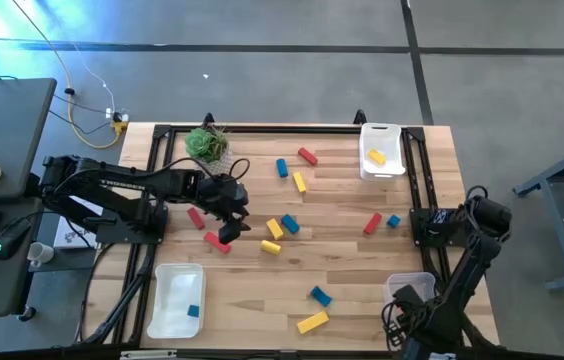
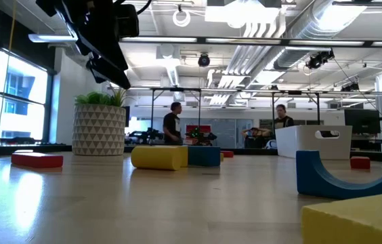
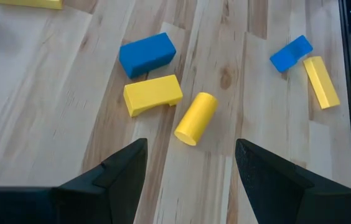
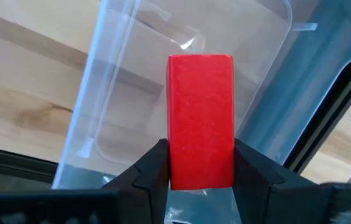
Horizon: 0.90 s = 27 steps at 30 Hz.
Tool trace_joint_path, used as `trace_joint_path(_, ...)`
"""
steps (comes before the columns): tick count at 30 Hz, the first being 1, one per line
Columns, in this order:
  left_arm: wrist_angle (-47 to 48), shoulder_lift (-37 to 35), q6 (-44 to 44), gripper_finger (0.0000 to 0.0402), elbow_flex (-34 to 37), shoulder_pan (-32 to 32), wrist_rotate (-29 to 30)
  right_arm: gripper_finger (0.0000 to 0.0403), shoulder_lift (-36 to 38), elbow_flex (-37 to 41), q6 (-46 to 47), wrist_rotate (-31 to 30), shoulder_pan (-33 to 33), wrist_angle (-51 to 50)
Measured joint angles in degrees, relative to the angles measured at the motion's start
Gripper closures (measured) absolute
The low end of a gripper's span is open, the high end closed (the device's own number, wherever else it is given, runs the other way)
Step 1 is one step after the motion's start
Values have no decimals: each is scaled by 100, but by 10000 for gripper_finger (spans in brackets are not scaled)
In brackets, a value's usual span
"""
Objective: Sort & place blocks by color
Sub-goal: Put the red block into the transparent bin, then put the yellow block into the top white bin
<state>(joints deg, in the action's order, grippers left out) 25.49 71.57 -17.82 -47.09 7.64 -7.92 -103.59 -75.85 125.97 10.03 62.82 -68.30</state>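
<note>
On the wooden worktop point(image 1: 342, 260) the blocks lie scattered. The loose group is in the middle, with a few more toward three o'clock and five o'clock in the high view. Two of the three trays hold some already: a white tray point(image 1: 382, 150) at one o'clock with a yellow piece, a white tray point(image 1: 175, 300) at seven o'clock with a blue piece, while a clear tray point(image 4: 188, 74) at five o'clock is still empty.

Your left tool point(image 3: 191, 165) hangs with its jaws wide apart and empty, above the central group. The yellow cylinder point(image 3: 195, 118) lies just ahead of it, the yellow bar point(image 3: 153, 94) just beside that, touching or nearly, and a blue block point(image 3: 147, 53) a little farther.

Your right tool point(image 4: 200, 168) is closed on a red block point(image 4: 200, 118), pinching its two long flat sides over the clear tray.

I judge these blocks to be light, stiff and not fragile, so a moderate squeeze should be enough. The painted faces look smooth and may slip. Take a bar across its narrow width, on the flat parallel sides. The cylinder will probably roll if you push it, so close on its round flanks at mid-length, jaws across its axis.
</note>
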Motion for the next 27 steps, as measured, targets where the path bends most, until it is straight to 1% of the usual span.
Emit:
trace_joint_path(7, -3, -1, 0, 170, 0, 0, 0, 226, 0, 0, -26, -43, -36, -17)
trace_joint_path(10, -3, -1, 0, 170, 0, 0, 0, 210, 0, -2, -26, -113, -36, -17)
trace_joint_path(15, -3, 0, 0, 170, 0, 0, 0, 207, 4, -95, -23, -282, -36, -150)
trace_joint_path(21, -6, 0, 2, 170, 0, 0, 100, 206, 11, -647, -26, -357, -100, -1051)
trace_joint_path(23, -6, 0, 2, 170, 0, 0, 238, 206, 13, -883, -35, -555, -133, -1388)
trace_joint_path(27, -5, -1, 2, 170, 0, 0, 538, 206, 15, -1336, -186, -1158, -327, -2019)
